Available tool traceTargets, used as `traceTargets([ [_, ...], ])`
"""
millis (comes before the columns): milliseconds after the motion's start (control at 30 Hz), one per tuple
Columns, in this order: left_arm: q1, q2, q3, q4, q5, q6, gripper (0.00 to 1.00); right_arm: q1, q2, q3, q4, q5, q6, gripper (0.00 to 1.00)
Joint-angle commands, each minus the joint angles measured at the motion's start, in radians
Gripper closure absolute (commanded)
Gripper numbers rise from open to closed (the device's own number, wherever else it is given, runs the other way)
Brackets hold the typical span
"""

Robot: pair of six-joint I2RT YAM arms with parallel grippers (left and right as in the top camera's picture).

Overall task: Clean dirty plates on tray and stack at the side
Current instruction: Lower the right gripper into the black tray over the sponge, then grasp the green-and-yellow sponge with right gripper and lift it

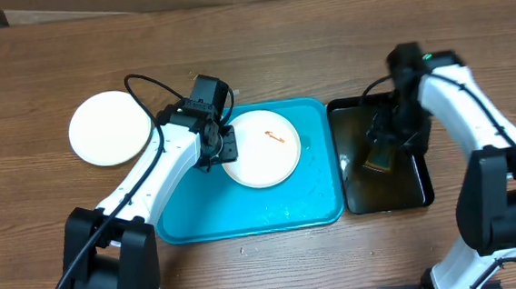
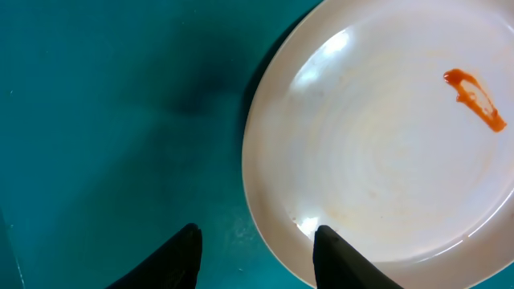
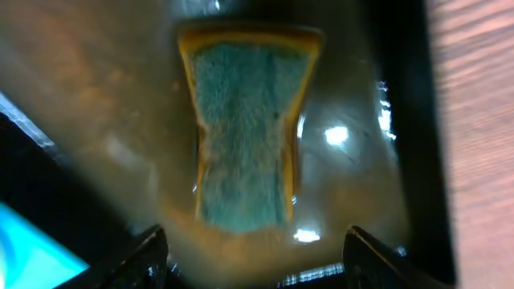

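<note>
A white plate (image 1: 260,149) with a red-orange smear (image 1: 276,136) lies on the turquoise tray (image 1: 208,212). My left gripper (image 1: 225,149) is at the plate's left edge. In the left wrist view that gripper (image 2: 257,245) is open and straddles the rim: one finger over the plate (image 2: 385,160), the other over the bare tray (image 2: 96,120). The smear (image 2: 475,98) is at the far side. A second white plate (image 1: 109,127) rests on the table left of the tray. My right gripper (image 1: 387,140) hangs open over the sponge (image 3: 245,136), nothing between its fingers.
A black tub (image 1: 334,157) of brownish water stands right of the tray and holds the yellow-edged green sponge (image 1: 379,159). The tub's dark wall (image 3: 405,120) and the wooden table (image 3: 474,120) show in the right wrist view.
</note>
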Motion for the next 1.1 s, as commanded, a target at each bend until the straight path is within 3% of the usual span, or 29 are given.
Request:
traceTargets([
  [0, -0.002, 0.007, 0.013, 0.0, -0.013, -0.007, 0.53, 0.025, -0.024, -0.104, 0.095, 0.063, 0.036, 0.29],
  [133, -0.002, 0.007, 0.013, -0.002, -0.013, -0.007, 0.52, 0.026, -0.024, -0.187, 0.183, 0.059, 0.035, 0.32],
  [167, -0.002, 0.007, 0.013, -0.003, -0.014, -0.007, 0.53, 0.026, -0.024, -0.198, 0.189, 0.057, 0.035, 0.38],
  [200, -0.002, 0.007, 0.013, -0.003, -0.013, -0.007, 0.52, 0.026, -0.024, -0.205, 0.192, 0.052, 0.031, 0.58],
  [233, -0.002, 0.007, 0.013, -0.004, -0.013, -0.007, 0.52, 0.026, -0.024, -0.206, 0.188, 0.048, 0.028, 0.96],
  [367, -0.002, 0.007, 0.013, -0.008, -0.013, -0.007, 0.5, 0.026, -0.024, -0.183, 0.151, -0.04, -0.046, 0.94],
  [433, -0.002, 0.007, 0.013, -0.011, -0.014, -0.007, 0.48, 0.026, -0.024, -0.12, 0.093, -0.101, -0.085, 0.64],
  [567, -0.002, 0.007, 0.013, -0.015, -0.013, -0.007, 0.45, 0.026, -0.024, -0.033, 0.059, -0.033, -0.105, 0.4],
  [600, -0.002, 0.007, 0.013, -0.018, -0.013, -0.007, 0.44, 0.026, -0.024, -0.02, 0.062, 0.031, -0.104, 0.29],
  [667, -0.002, 0.007, 0.013, -0.019, -0.013, -0.007, 0.44, 0.026, -0.024, -0.022, 0.079, 0.092, -0.103, 0.21],
  [933, -0.002, 0.007, 0.013, -0.018, -0.014, -0.007, 0.44, 0.026, -0.023, -0.097, 0.201, 0.101, -0.099, 0.21],
  [1067, -0.002, 0.007, 0.013, -0.018, -0.014, -0.007, 0.44, 0.026, -0.023, -0.14, 0.278, 0.063, -0.1, 0.29],
])
